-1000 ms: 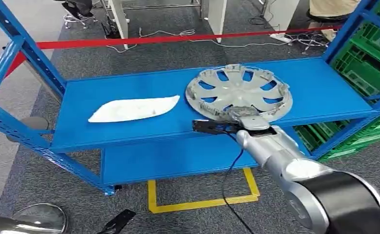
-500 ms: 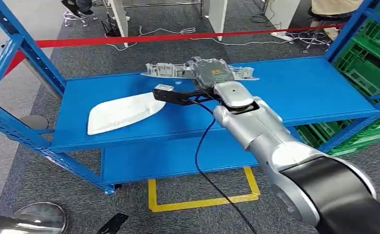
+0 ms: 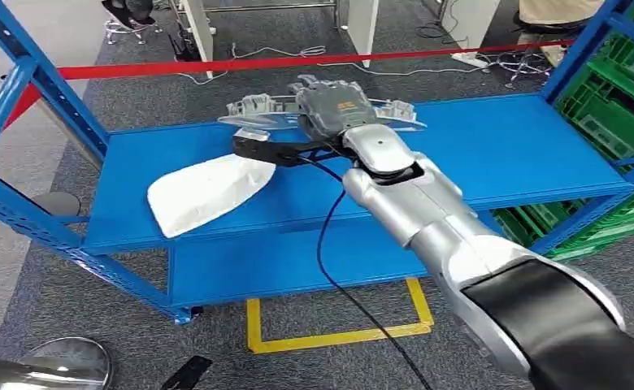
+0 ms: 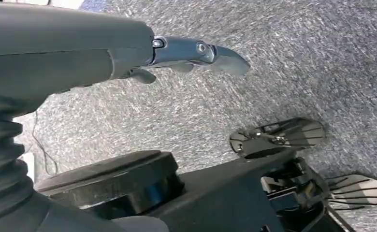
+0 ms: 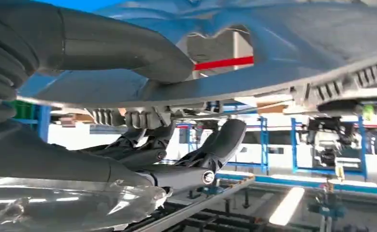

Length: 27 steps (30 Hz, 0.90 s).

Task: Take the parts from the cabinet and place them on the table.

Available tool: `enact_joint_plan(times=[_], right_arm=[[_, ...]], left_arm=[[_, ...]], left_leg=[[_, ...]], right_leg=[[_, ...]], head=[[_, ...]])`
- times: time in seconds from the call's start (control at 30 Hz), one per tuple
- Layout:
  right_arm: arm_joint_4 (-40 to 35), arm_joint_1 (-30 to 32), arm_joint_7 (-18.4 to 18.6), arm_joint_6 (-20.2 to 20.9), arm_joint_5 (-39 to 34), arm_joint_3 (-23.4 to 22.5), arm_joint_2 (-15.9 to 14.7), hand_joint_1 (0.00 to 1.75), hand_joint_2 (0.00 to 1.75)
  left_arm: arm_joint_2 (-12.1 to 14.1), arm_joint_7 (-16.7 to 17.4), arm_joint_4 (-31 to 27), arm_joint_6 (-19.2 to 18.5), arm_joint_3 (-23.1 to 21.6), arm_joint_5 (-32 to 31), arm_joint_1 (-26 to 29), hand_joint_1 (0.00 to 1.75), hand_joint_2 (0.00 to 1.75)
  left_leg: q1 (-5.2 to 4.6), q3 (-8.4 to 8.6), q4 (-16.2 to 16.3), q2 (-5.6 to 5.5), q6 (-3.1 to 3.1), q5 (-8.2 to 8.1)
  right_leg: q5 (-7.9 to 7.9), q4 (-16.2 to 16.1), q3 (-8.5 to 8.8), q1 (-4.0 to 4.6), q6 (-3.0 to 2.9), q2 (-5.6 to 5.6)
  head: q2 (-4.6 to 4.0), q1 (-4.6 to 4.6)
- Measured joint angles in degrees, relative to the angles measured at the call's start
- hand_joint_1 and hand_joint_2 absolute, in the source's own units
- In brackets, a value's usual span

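Two parts on record, both at the blue shelf [image 3: 525,154] of the cabinet.

Head view:
- Silver wheel cover [image 3: 257,110]: lifted off the shelf surface, seen nearly edge-on and roughly level, above the middle of the shelf toward its far edge.
- Right hand [image 3: 334,110]: grasps the wheel cover at its rim, palm housing above the part; silver forearm crosses the shelf's near edge.
- White curved part [image 3: 208,191]: is tipped up on the shelf, left of centre, its near end close to the near edge; just beside and below the wheel cover, contact between them cannot be told.
- Open room: right half of the shelf is bare blue; left end, between the white part and the left upright [image 3: 41,77], is also bare.
- Red tape [image 3: 175,67]: stretched beyond the far edge.
- Green crates [image 3: 614,106]: beyond the right upright.

Left wrist view:
- Left hand [image 4: 128,53]: over grey carpet [image 4: 297,63], a finger [image 4: 196,50] extended, nothing seen in its grasp; whether the remaining fingers are curled cannot be told.

Right wrist view:
- Wheel cover underside seen close, thumb [image 5: 123,43] against it and dark fingers [image 5: 220,142] curled around the rim.
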Motion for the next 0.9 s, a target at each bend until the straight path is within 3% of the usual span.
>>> enact_joint_plan(times=[0.43, 0.9], right_arm=[[-6.1, -0.1, 2.1, -1.0, -5.5, 7.9, -2.4, 1.75, 1.75], [-14.4, 0.4, 4.0, -3.9, -5.9, 12.4, -4.7, 1.75, 1.75]], left_arm=[[0.1, -0.2, 0.0, 0.3, 0.3, -0.2, 0.0, 0.00, 1.75], [0.0, -0.3, 0.0, 0.3, 0.6, -0.1, 0.0, 0.00, 1.75]], left_leg=[[-0.01, -0.04, 0.0, 0.00, 0.00, 0.00], [0.00, -0.06, 0.0, 0.00, 0.00, 0.00]], right_leg=[[0.00, 0.0, -0.01, -0.01, 0.00, 0.00], [0.00, 0.0, -0.05, -0.01, 0.00, 0.00]], head=[[0.00, 0.00], [0.00, -0.02]])
